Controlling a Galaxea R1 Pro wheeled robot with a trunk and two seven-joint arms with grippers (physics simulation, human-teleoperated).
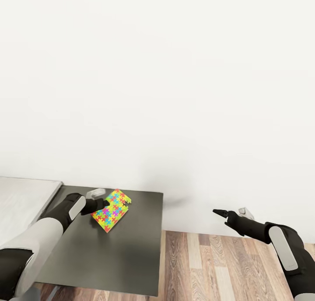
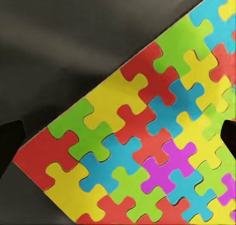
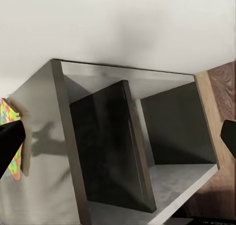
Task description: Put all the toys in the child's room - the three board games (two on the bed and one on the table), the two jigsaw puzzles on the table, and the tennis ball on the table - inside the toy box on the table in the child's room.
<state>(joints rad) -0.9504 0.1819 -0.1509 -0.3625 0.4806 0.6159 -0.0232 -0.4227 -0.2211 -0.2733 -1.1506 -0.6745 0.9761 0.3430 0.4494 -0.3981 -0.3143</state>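
Jigsaw puzzle [image 1: 112,210] on the cabinet top [image 1: 131,257], desk top [image 1: 22,200] to its left, wall [image 1: 175,95] behind, floor [image 1: 210,266] to its right

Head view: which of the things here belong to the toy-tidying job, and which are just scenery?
Job:
- jigsaw puzzle, lying on the dark cabinet top
- left gripper, at the puzzle's edge
- table, pale top joined to the cabinet

Scenery:
- dark cabinet, open compartments seen from the right wrist
- wood-plank floor
- white wall
- right gripper, hanging over the floor, holding nothing

No readable text, label or number anywhere.
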